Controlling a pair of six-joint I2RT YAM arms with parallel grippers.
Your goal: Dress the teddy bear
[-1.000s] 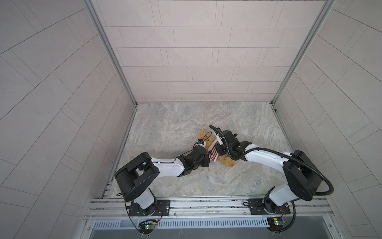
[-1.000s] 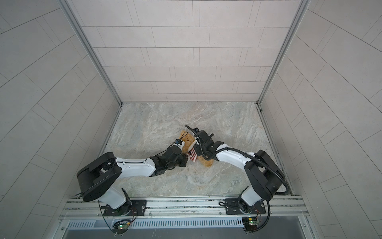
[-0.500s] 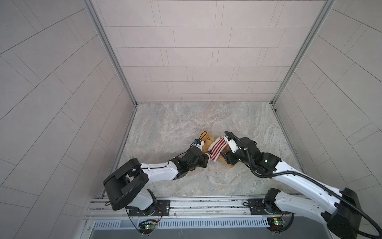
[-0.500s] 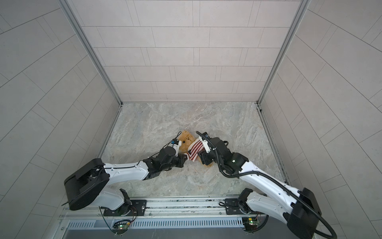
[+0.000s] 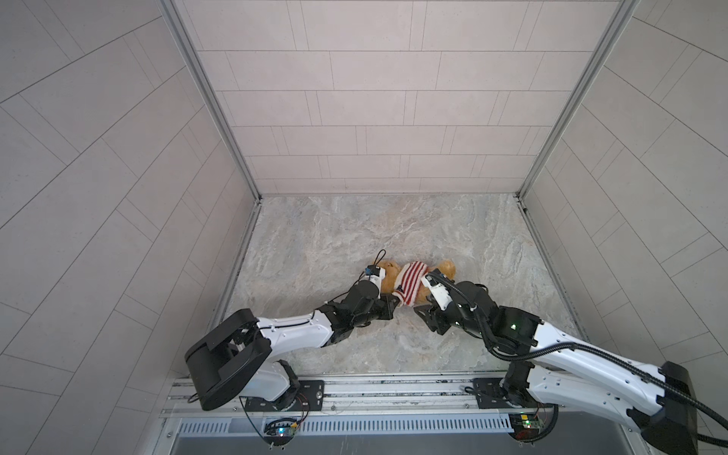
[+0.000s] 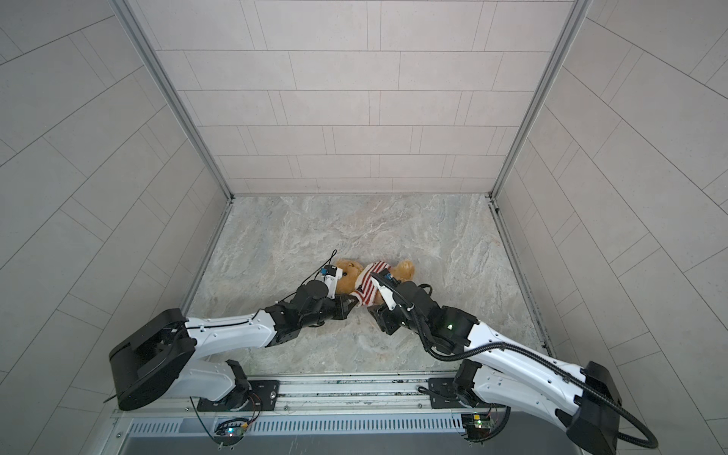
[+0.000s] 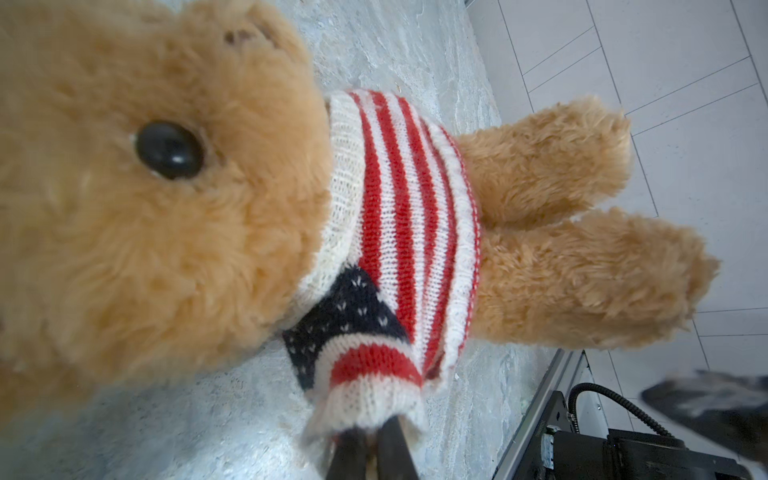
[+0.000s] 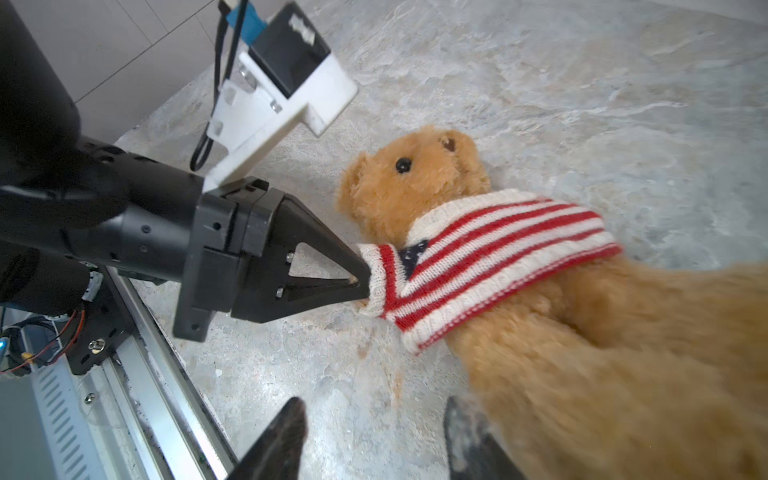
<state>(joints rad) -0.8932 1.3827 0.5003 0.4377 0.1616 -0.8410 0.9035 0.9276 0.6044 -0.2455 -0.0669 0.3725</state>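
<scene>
Teddy bear [image 8: 415,183] of golden-brown plush, clad in red-and-white striped knitted sweater [image 8: 498,245], is flanked: left gripper [image 8: 359,280] clamped on cuff, right gripper [image 8: 374,415] released.

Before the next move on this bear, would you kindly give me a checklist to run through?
1. Left gripper shut on the sweater cuff: ok.
2. Right gripper open, holding nothing: ok.
3. Collar around the teddy bear's neck: ok.
4. Arm through the pinched sleeve: no paw shows at that cuff, not ok.
5. Other sleeve: hidden, cannot tell.
</scene>
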